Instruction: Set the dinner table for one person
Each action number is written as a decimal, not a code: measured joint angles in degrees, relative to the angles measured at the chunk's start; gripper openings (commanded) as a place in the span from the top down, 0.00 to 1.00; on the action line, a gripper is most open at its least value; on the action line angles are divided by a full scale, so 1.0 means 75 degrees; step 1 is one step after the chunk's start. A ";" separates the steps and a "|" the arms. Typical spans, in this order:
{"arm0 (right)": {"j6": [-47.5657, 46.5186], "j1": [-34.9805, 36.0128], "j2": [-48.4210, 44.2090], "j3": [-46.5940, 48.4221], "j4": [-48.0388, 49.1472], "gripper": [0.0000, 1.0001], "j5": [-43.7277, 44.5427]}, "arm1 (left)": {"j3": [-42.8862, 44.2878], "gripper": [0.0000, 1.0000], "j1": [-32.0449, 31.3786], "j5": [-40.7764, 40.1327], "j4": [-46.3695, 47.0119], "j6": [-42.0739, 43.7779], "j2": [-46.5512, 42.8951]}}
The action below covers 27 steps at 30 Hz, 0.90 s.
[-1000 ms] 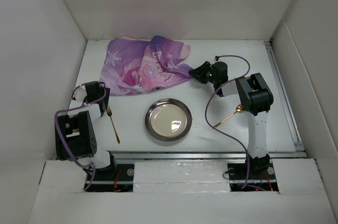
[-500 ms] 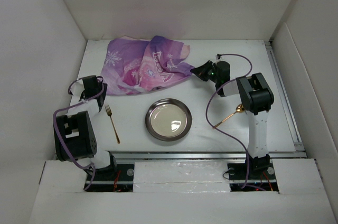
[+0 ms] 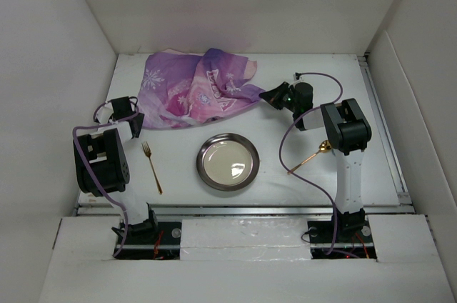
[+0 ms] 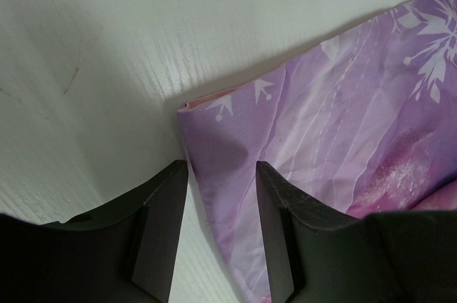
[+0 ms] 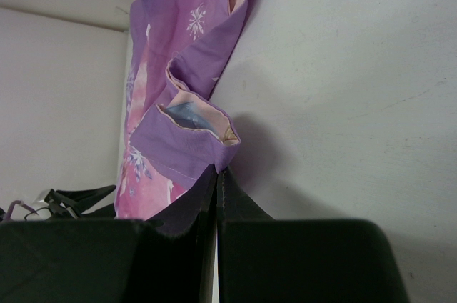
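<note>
A crumpled purple printed cloth point(image 3: 193, 87) lies at the back of the white dinner table point(image 3: 178, 153). My right gripper point(image 3: 268, 94) is at the cloth's right corner; in the right wrist view it point(image 5: 217, 173) is shut on a folded purple corner of the cloth point(image 5: 182, 138). My left gripper point(image 3: 133, 116) is at the cloth's left corner. In the left wrist view it point(image 4: 221, 199) stands open, low over the table, with the cloth's edge point(image 4: 235, 167) lying between its fingers. A round metal plate point(image 3: 228, 161) sits at the front middle.
A gold fork point(image 3: 151, 167) lies left of the plate. A gold spoon point(image 3: 308, 159) lies to the plate's right, partly under the right arm. White walls close in the table on the left, back and right.
My right gripper has shut on the cloth's right corner. My left arm has moved back from beside the fork to the cloth's left corner, its jaws narrowing a little.
</note>
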 measured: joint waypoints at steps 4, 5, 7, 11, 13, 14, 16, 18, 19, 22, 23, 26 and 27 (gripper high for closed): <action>0.0000 -0.0038 0.0000 -0.0003 0.0003 1.00 -0.0015 | -0.0003 0.59 0.0009 -0.0006 -0.0015 0.0058 0.0000; 0.0000 -0.0047 0.0000 -0.0012 0.0009 1.00 -0.0026 | -0.0003 0.60 0.0009 -0.0006 -0.0012 0.0076 0.0000; 0.0003 -0.0055 -0.0006 -0.0047 0.0026 1.00 -0.0032 | -0.0003 0.71 0.0009 -0.0009 -0.0020 0.0090 0.0000; 0.0032 -0.0055 -0.0055 -0.0137 0.0082 1.00 -0.0038 | 0.0026 1.00 0.0012 -0.0006 -0.0213 0.0189 0.0038; 0.0038 -0.0055 -0.0114 -0.0157 0.0096 1.00 -0.0035 | 0.0149 1.00 0.0012 0.0032 -0.0321 0.0300 0.0166; 0.0041 -0.0055 -0.0160 -0.0175 0.0102 1.00 -0.0035 | 0.0216 1.00 0.0012 0.0044 -0.0335 0.0323 0.0233; 0.0052 -0.0055 -0.0309 -0.0262 0.0128 1.00 -0.0035 | 0.0315 1.00 0.0012 0.0076 -0.0341 0.0425 0.0291; 0.0055 -0.0055 -0.0463 -0.0332 0.0149 1.00 -0.0038 | 0.0318 1.00 0.0012 0.0093 -0.0347 0.0495 0.0289; 0.0050 -0.0052 -0.0568 -0.0393 0.0163 1.00 -0.0038 | 0.0318 1.00 0.0012 0.0108 -0.0347 0.0536 0.0259; -0.0064 -0.0067 -0.0979 -0.0574 0.0041 1.00 -0.0055 | 0.0335 1.00 0.0012 0.0131 -0.0396 0.0679 -0.0143; -0.0125 -0.0076 -0.1186 -0.0629 -0.0082 1.00 -0.0052 | 0.0379 1.00 -0.0012 0.0122 -0.0431 0.0740 -0.0420; -0.0472 -0.0099 -0.2110 -0.0697 -0.0708 1.00 0.0038 | 0.1064 1.00 -0.0125 0.0085 -0.0635 0.0941 -0.1320; -0.0656 -0.0096 -0.2518 -0.0697 -0.0973 1.00 0.0117 | 0.1483 1.00 -0.0172 0.0087 -0.0647 0.1003 -0.1609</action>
